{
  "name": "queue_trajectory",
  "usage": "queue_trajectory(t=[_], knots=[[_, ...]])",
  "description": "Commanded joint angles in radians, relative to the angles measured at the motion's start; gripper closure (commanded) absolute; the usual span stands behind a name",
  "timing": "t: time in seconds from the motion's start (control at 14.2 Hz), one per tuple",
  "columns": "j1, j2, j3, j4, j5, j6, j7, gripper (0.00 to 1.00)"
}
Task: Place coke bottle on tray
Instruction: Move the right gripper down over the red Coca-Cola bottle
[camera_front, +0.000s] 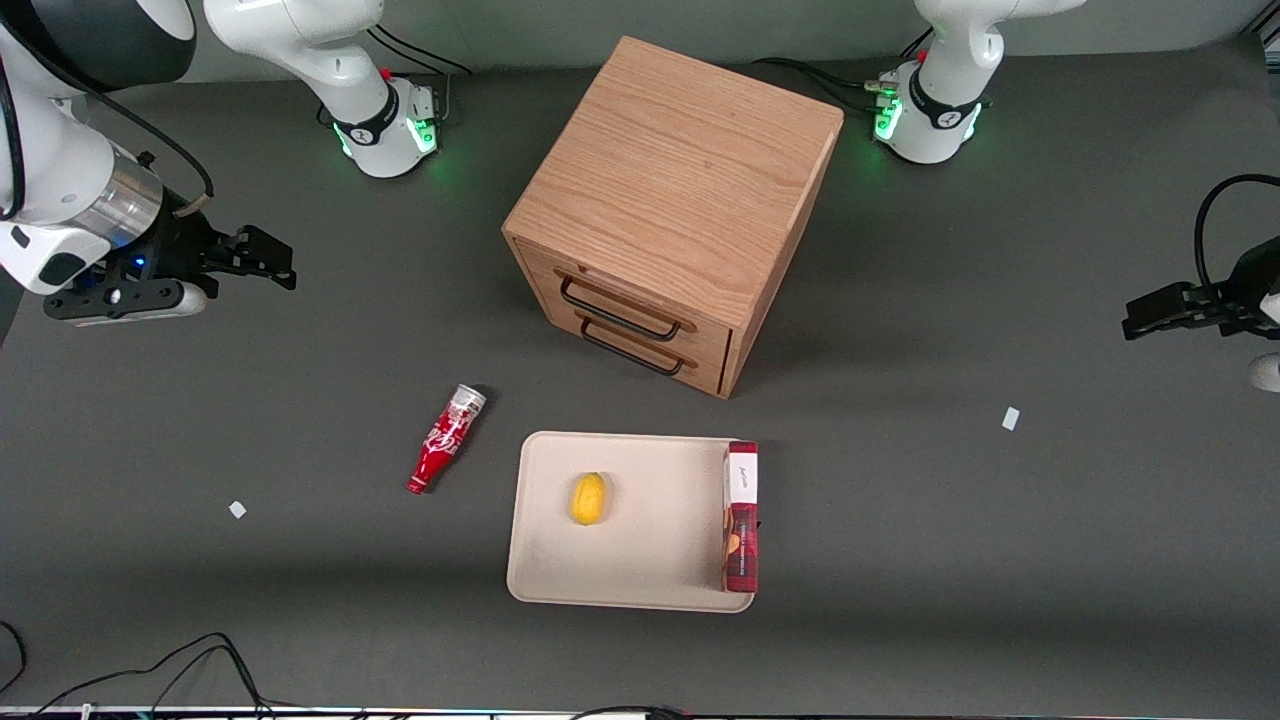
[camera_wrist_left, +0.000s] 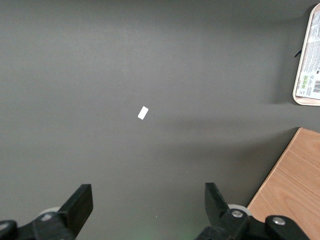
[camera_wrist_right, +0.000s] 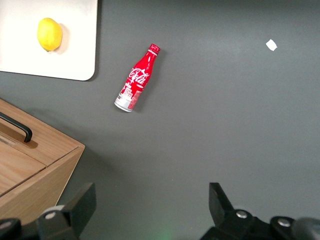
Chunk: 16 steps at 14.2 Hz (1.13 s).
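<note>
The coke bottle lies on its side on the dark counter, just beside the tray but not touching it, its silvery base pointing toward the wooden drawer cabinet and its narrow neck pointing toward the front camera. Lying flat like that, it offers me its waist from above, which I judge the easiest place to close on; a round body may roll if I nudge it off-centre. The tray sits in front of the cabinet's drawers and already carries a lemon near its middle and a plaid box standing along the rim at the parked arm's end, so the bare strip on the bottle's side of the lemon looks like the natural place to set it down. My gripper hangs well above the counter toward my own end of the table, well apart from the bottle. My jaws are spread wide, holding nothing and touching nothing; from my wrist I see both fingertips with open counter between them. Nothing of the task is done yet.
</note>
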Motion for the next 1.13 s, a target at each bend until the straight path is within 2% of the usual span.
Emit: queue_trajectory(t=[0.0, 0.21, 0.42, 0.56, 0.85, 1.06], knots=[[0.003, 0.018, -0.012, 0.031, -0.012, -0.026, -0.015, 0.0], [0.012, 0.047, -0.009, 0.047, -0.015, -0.056, 0.0, 0.0], [0.023, 0.111, 0.002, 0.054, -0.012, -0.063, 0.285, 0.0], [0.023, 0.187, 0.021, 0.072, -0.009, -0.037, 0.388, 0.0], [0.023, 0.241, 0.057, 0.008, 0.011, 0.161, 0.529, 0.0], [0.023, 0.284, 0.092, -0.121, 0.006, 0.406, 0.571, 0.0]])
